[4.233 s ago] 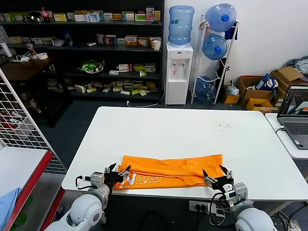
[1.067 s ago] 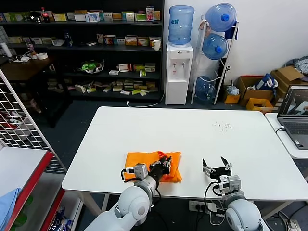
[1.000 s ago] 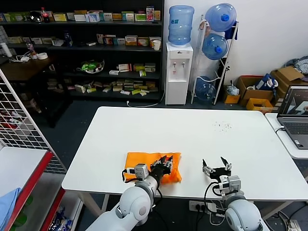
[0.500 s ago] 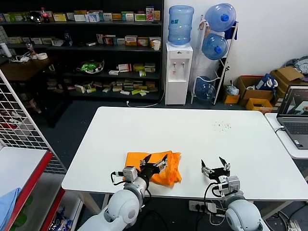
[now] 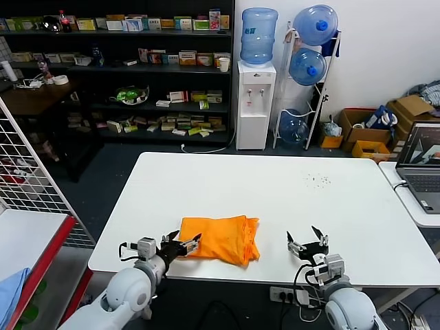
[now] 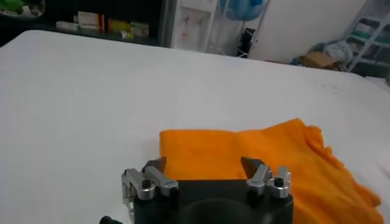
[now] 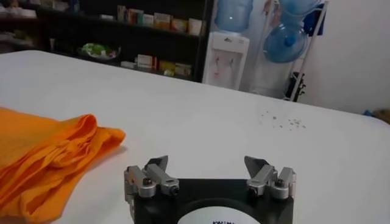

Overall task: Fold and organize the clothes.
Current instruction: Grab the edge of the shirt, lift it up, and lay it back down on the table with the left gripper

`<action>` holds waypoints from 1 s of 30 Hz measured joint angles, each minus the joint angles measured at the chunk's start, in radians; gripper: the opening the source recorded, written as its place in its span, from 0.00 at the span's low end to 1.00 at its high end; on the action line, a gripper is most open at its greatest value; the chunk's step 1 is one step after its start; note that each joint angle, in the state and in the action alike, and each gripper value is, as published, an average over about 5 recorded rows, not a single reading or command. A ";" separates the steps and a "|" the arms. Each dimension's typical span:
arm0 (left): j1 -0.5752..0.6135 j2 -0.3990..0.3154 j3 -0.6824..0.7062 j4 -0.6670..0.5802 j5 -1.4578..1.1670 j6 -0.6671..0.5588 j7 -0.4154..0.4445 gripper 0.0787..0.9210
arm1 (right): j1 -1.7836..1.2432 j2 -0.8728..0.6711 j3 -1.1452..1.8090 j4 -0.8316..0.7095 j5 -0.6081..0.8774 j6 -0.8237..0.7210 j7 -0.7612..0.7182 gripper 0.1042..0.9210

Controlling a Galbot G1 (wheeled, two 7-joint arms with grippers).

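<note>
Cotton in a soft, layered bundle is what the head view shows: the orange T-shirt (image 5: 221,238) lies folded on the white table (image 5: 275,185), just ahead of the left gripper (image 5: 183,243) and well to the left of the right gripper (image 5: 307,240). Both grippers stand spread wide, holding nothing. The shirt looks light and limp, so it would likely sag and unfold if lifted by one corner; a pinch through all layers at the folded edge nearest the left gripper seems the safer hold.

From the left wrist, the T-shirt (image 6: 262,164) sits directly in front of the left gripper (image 6: 204,167), its straight edge between the open jaws but not touched. The far side bunches into loose ridges, which would slip apart easily.

From the right wrist, the T-shirt (image 7: 42,152) lies off to one side of the right gripper (image 7: 207,164), its stacked layers and rolled hem visible, apart from the spread, empty jaws.
</note>
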 measured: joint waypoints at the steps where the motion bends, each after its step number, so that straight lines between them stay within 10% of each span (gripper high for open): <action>1: -0.001 0.005 -0.009 0.006 -0.007 0.008 0.009 0.88 | -0.001 0.000 0.001 0.000 -0.001 0.001 -0.001 0.88; 21: -0.058 -0.002 -0.061 0.137 -0.137 0.107 0.132 0.87 | -0.009 0.003 0.010 0.005 -0.005 0.000 -0.006 0.88; 30: -0.058 -0.010 -0.058 0.143 -0.149 0.124 0.161 0.60 | -0.002 0.004 0.008 0.005 -0.004 -0.002 -0.006 0.88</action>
